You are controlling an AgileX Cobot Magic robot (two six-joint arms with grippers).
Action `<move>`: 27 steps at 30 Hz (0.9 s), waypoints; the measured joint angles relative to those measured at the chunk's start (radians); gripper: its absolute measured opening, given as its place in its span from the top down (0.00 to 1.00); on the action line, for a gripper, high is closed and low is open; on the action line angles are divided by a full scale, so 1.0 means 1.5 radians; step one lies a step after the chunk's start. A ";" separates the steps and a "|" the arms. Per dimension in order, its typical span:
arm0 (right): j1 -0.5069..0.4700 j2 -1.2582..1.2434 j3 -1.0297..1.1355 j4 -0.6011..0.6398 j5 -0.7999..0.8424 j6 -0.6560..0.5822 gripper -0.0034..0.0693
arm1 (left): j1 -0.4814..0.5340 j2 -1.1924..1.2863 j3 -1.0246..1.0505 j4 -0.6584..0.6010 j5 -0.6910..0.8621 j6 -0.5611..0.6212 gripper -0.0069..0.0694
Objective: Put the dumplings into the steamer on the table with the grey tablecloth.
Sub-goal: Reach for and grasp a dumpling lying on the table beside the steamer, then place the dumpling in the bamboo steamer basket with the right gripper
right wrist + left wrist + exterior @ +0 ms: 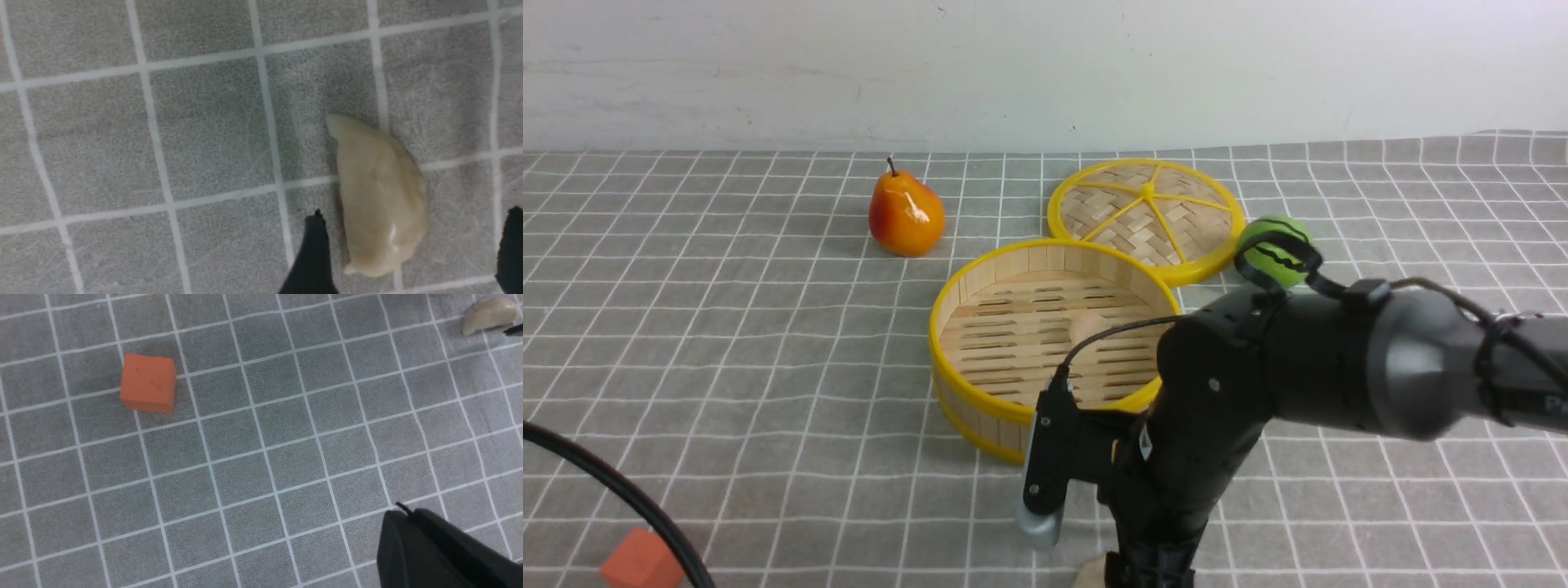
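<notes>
The table with the grey tablecloth, ruled in a white grid, runs back to a pale wall far beyond the round bamboo-slat steamer with yellow plastic rims. The cloth to the steamer's left lies broad and bare, save for a glossy orange-red pear standing beyond and to the left of it. The flat woven lid with yellow spokes lies just behind the steamer's far right rim, close against it. A green ball with dark stripes sits at the lid's right edge. Well to the steamer's left and on the robot's side, a small orange block rests near the front view's bottom edge beside a curving black cable. The grey-and-black right arm reaches in from the steamer's right. It bends steeply down at the wrist in front of the steamer's near wall, crowding that side. Below it, on the cloth on the robot's side of the steamer, lies the creamy white crescent-shaped dumpling. The right gripper is spread wide, its dark fingertips straddling one end of the dumpling, one just beside it and the other apart. Of the left gripper only one dark part shows above bare cloth, and it is closed.
</notes>
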 joint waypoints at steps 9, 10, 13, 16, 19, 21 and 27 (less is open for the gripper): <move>0.000 0.013 -0.018 0.009 0.013 -0.003 0.59 | 0.000 0.000 0.002 0.000 -0.014 0.000 0.93; 0.000 0.013 -0.026 0.011 0.025 -0.003 0.64 | 0.000 0.000 0.002 0.000 -0.015 0.000 0.93; 0.000 0.013 -0.066 0.015 0.090 -0.001 0.65 | 0.000 0.000 0.002 0.000 -0.015 0.000 0.93; 0.000 0.013 -0.141 0.015 0.164 0.045 0.65 | 0.000 0.000 0.002 0.000 -0.015 0.000 0.93; 0.000 0.016 -0.243 -0.004 0.196 0.140 0.65 | 0.000 0.000 0.002 0.000 -0.015 0.000 0.93; 0.000 0.028 -0.311 -0.028 0.195 0.209 0.65 | 0.000 0.000 0.002 0.000 -0.015 0.000 0.93; 0.000 0.136 -0.478 -0.098 0.169 0.383 0.65 | 0.000 0.000 0.002 0.000 -0.015 0.000 0.93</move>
